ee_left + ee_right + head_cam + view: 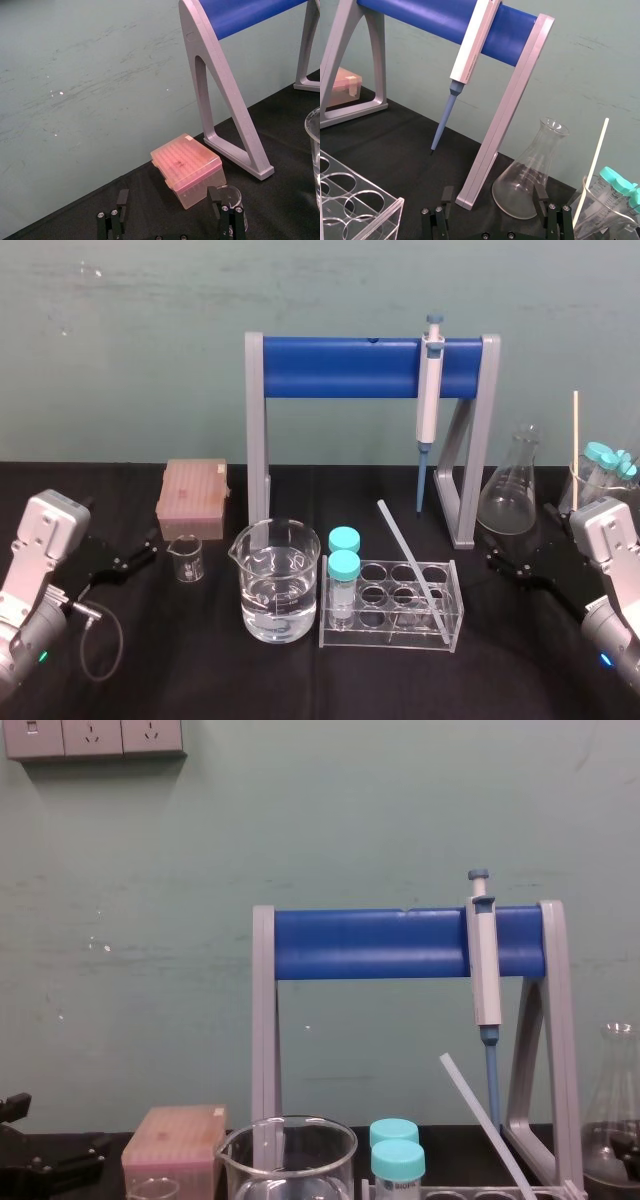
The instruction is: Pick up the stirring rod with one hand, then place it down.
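While both claws rest apart at table sides, task not begun. Stirring rod (pixel 412 570) leans untouched in clear tube rack (pixel 385 636), mid-table, top tilted toward my left. Left claw (pixel 135 552) released, empty. Right claw (pixel 510 558) released, empty, near flask (pixel 508 495). Pick-up and set-down both remain.

The black-covered worktop (pixel 200 680) bears a pink plastic tip box (pixel 193 498), a small glass beaker (pixel 186 558), a large water-filled glass beaker (pixel 279 580), a clear acrylic rack (pixel 385 642), a grey-and-blue stand (pixel 330 367) and a glass conical flask (pixel 510 490).
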